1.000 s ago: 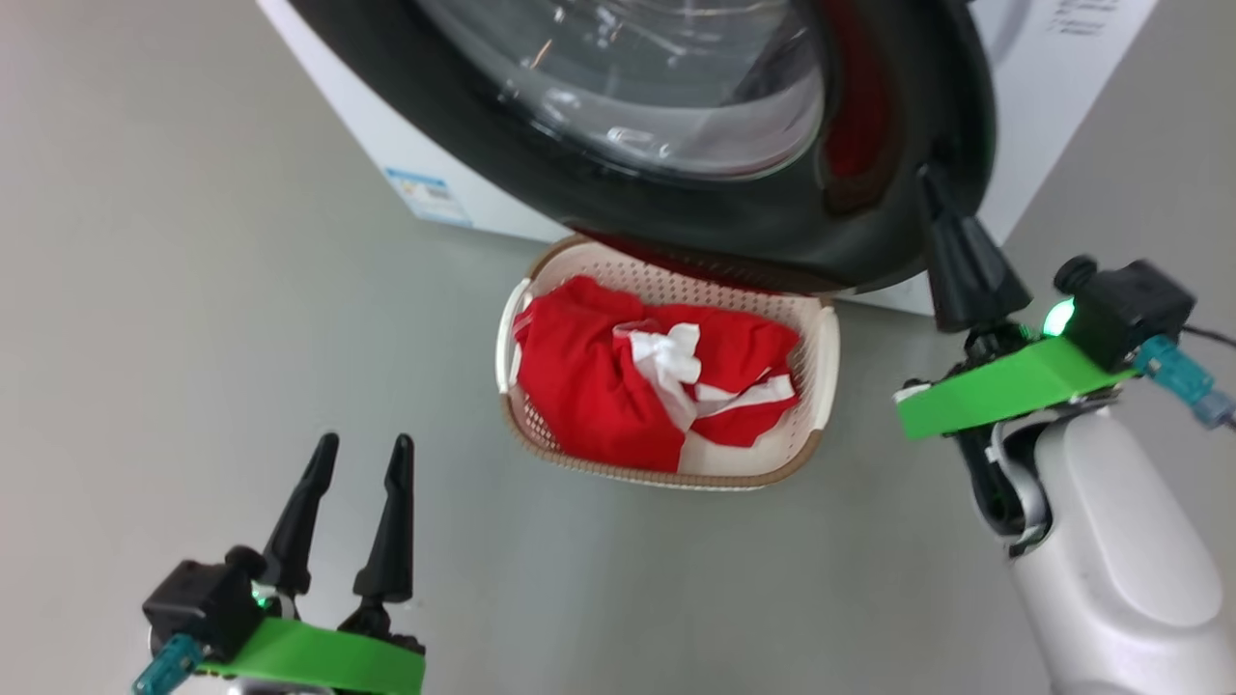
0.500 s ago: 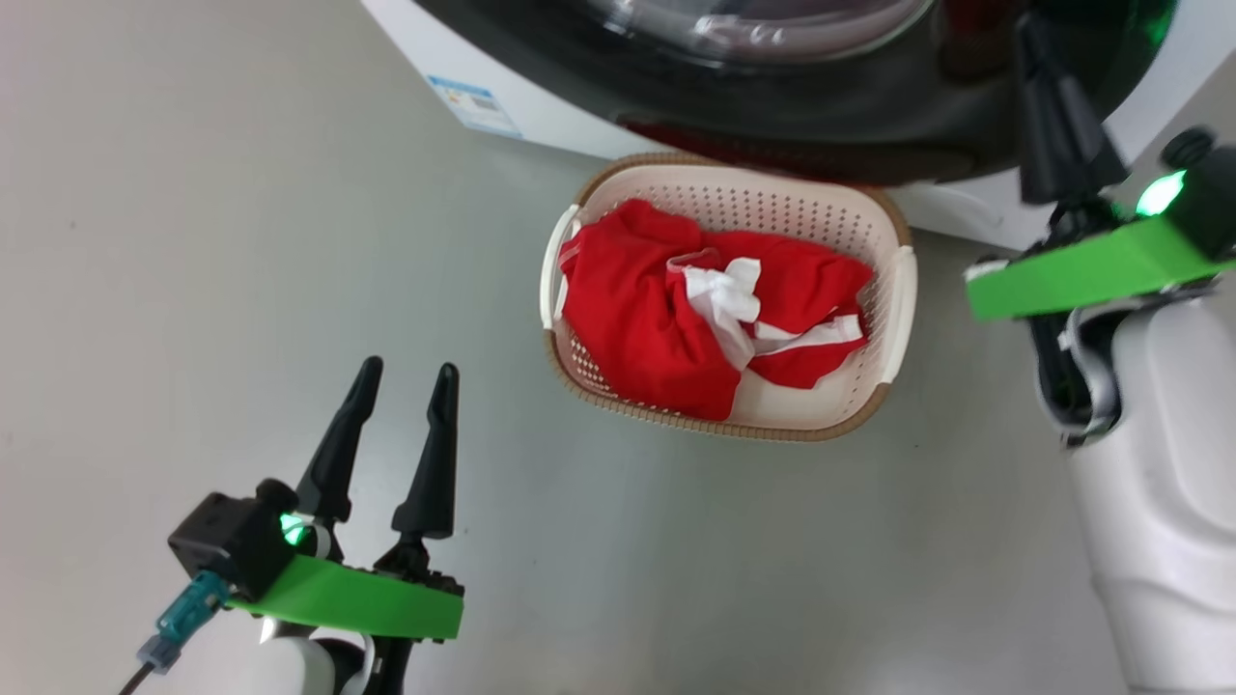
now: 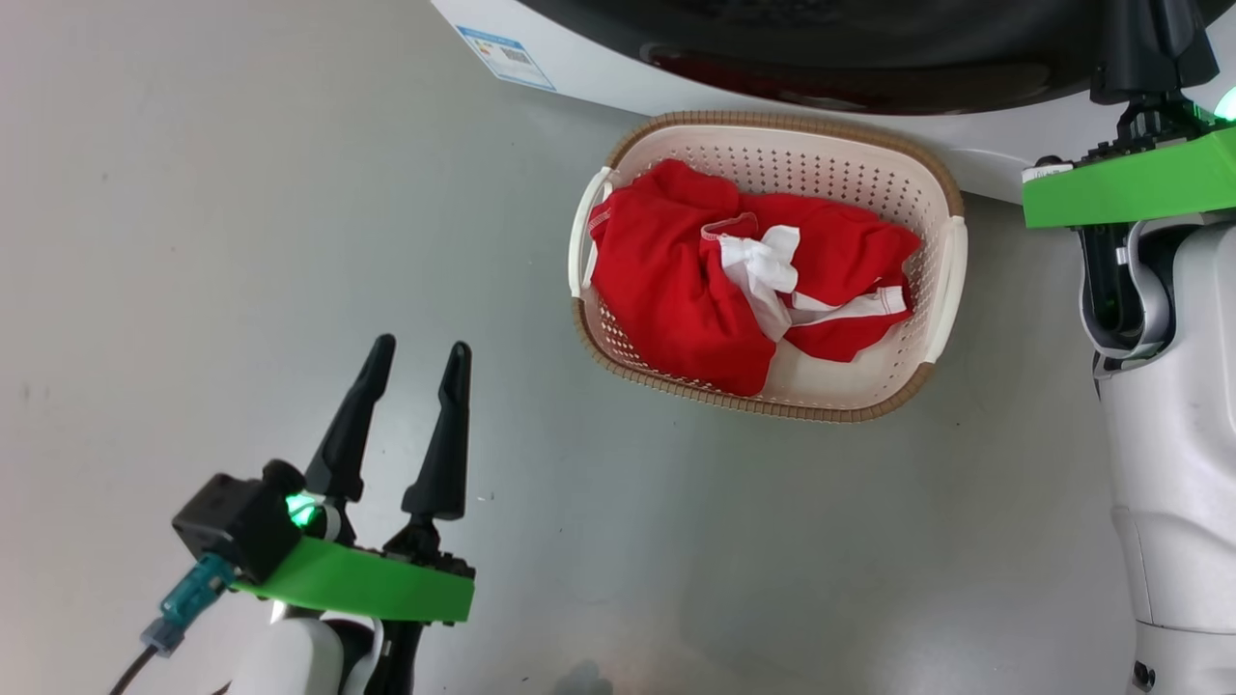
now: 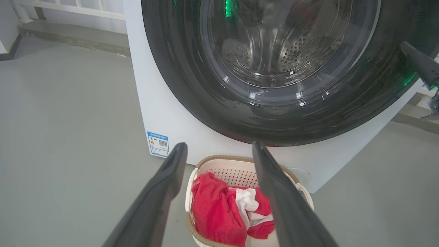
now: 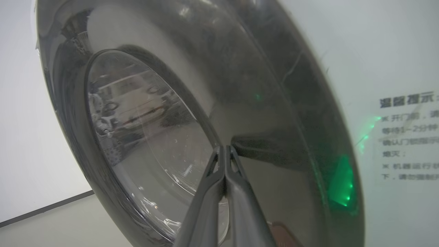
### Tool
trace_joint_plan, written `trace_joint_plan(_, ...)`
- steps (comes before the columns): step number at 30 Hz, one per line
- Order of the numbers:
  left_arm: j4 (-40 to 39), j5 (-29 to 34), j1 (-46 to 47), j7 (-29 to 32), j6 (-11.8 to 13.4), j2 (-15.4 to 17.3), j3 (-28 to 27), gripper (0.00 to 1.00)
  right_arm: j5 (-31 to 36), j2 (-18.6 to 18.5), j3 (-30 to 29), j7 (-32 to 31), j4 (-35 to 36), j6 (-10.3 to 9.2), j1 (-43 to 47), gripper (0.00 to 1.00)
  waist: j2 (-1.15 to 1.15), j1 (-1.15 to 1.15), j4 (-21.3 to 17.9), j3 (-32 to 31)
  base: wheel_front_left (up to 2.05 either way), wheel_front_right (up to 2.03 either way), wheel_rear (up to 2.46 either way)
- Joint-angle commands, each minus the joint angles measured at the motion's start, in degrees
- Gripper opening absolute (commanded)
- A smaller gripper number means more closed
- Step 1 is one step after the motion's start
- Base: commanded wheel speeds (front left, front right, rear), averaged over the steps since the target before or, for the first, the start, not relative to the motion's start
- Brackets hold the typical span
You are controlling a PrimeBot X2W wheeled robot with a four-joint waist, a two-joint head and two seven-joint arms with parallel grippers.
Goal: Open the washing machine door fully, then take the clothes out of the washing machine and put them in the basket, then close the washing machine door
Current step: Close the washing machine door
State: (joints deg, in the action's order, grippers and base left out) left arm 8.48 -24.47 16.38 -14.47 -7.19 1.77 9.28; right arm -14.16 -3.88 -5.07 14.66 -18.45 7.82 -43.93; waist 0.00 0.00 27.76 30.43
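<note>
From the head: looks down on more floor point(image 3: 193, 193) than a second ago, from a turn of the head, not a move of the things. Shows the basket point(image 3: 840, 164) on the floor, just in front of the washer point(image 3: 599, 72), with the clothes point(image 3: 676, 290) lying inside, red with a bit of white. Finds the door point(image 3: 821, 29) as a black band at the top, no longer hanging over the back of the basket as a second ago. Looks like a door swung in close to the washer. Shows the left gripper point(image 3: 422, 346) low on the left, over bare floor, well apart from the basket, fingers spread wide, holding nothing. Shows the right arm point(image 3: 1168, 386) reaching up toward the door.

From the left wrist: looks between the two spread fingers at the basket and the clothes. Shows the door flat, or nearly flat, against the washer's front, with a steel drum point(image 4: 274, 44) behind the glass and no clothes to be seen inside. Cannot tell about the latch.

From the right wrist: shows the right gripper point(image 5: 224, 149) squeezed tight shut, holding nothing, tips right at the black rim of the door, seemingly touching.

Means the clothes step looks done, and the last step, shutting the door, nearly done. Probably needs one more firm push for the click.
</note>
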Motion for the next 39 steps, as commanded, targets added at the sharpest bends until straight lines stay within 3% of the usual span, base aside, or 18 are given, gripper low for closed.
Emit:
trace_joint_plan(1,-1.22,-0.25,0.69,-0.52,-0.3,1.14,-2.03,1.0,-0.34,0.65,0.03,0.34,1.66,-0.33,-2.25,0.0,0.0,0.0,0.0,0.16,0.0,0.0,0.0)
trace_joint_plan(10,-0.24,0.39,0.21,-0.52,-0.3,1.12,-3.0,1.0,-0.36,0.86,4.57,0.34,1.08,-0.33,2.7,0.0,0.0,0.0,-1.98,-2.38,0.0,0.0,0.0)
trace_joint_plan(11,-0.13,0.51,0.01,-0.52,-0.3,1.12,-3.19,1.0,-0.2,0.87,5.38,0.34,1.07,-0.33,3.7,0.04,0.0,0.0,-2.32,-2.87,0.0,0.0,0.0)
trace_joint_plan(12,-0.03,0.66,-0.22,-0.52,-0.3,1.14,-3.38,1.0,-0.29,0.89,5.8,0.34,1.19,-0.33,4.74,0.13,0.0,0.0,-2.7,-3.39,0.0,0.0,0.0)
trace_joint_plan(14,0.18,0.93,-0.78,-0.52,-0.3,1.47,-3.94,1.0,-0.23,0.91,6.48,0.34,1.26,-0.33,6.96,0.61,0.0,0.0,-3.62,-4.46,0.0,0.0,0.0)
trace_joint_plan(15,0.28,1.05,-1.06,-0.52,-0.3,1.67,-4.2,1.0,-0.31,0.92,6.49,0.34,1.33,-0.33,8.06,1.0,0.0,0.0,-4.08,-5.02,0.0,0.0,0.0)
trace_joint_plan(39,1.41,3.56,-8.12,-0.52,-0.3,7.14,-6.43,1.0,-6.37,1.0,6.06,0.34,5.11,-0.33,33.42,1.0,0.0,0.0,-15.14,-16.35,0.0,0.0,0.0)
